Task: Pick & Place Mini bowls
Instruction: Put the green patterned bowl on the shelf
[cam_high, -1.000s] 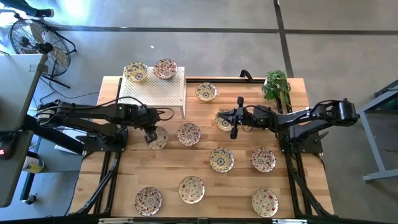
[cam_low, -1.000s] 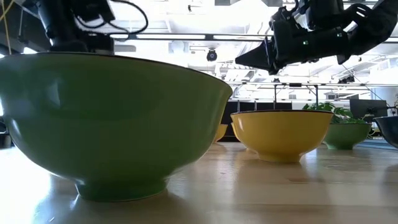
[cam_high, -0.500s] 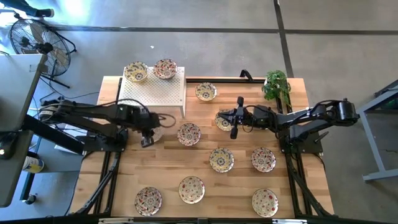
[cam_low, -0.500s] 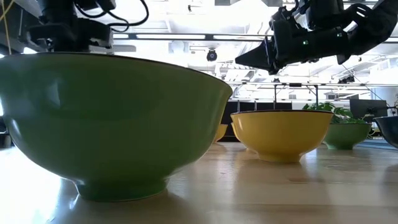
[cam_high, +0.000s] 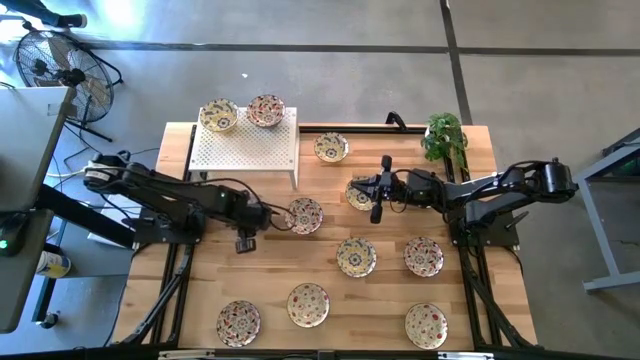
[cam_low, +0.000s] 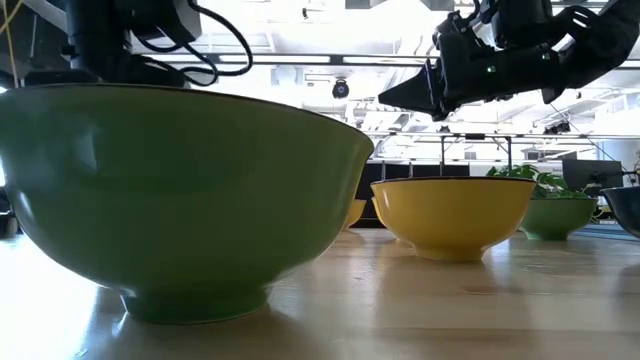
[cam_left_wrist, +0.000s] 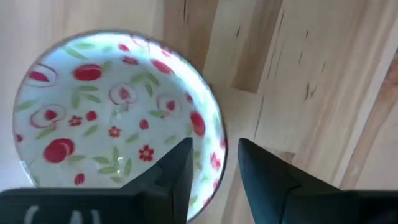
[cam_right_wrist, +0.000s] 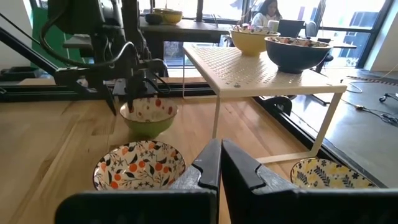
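Note:
Several mini bowls, cream inside with red, yellow and dark flowers, stand on the wooden table, among them one at mid table. Two more stand on the white perforated rack. My left gripper is part open at a bowl that is green outside and red-flowered inside; in the high view the arm hides it. My right gripper is shut and hovers over another bowl. My left gripper is open astride the bowl's rim, one finger inside the bowl and one outside it. The fingers come from above, pointing down. The bowl sits upright on the table.
A potted plant stands at the table's far right corner. The rack's legs stand left of my right gripper. In the low view a big green bowl and a yellow one stand close by. A fan is on the floor.
My left arm has stretched out toward the table's near edge and come lower. The bowl beside its gripper, in plain sight a second ago, now lies under the arm in the high view.

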